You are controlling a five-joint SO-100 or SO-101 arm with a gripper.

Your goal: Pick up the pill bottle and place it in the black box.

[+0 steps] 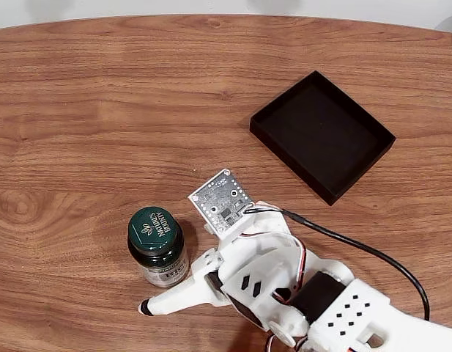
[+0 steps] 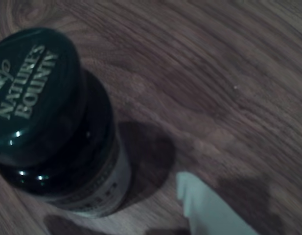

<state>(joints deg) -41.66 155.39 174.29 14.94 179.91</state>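
Your gripper [image 1: 165,290] stands wide open; in the fixed view one smooth white plastic finger [image 1: 174,297] with a black tip lies low along the wood just below the pill bottle [image 1: 157,246]. That bottle, a squat dark green glass jar with a glossy round lid and whitish label, stands upright on the grained wooden table [image 1: 101,110]. Your arm reaches in from the lower right, and the matte, shallow, square black box [image 1: 321,135] sits well apart to the upper right.
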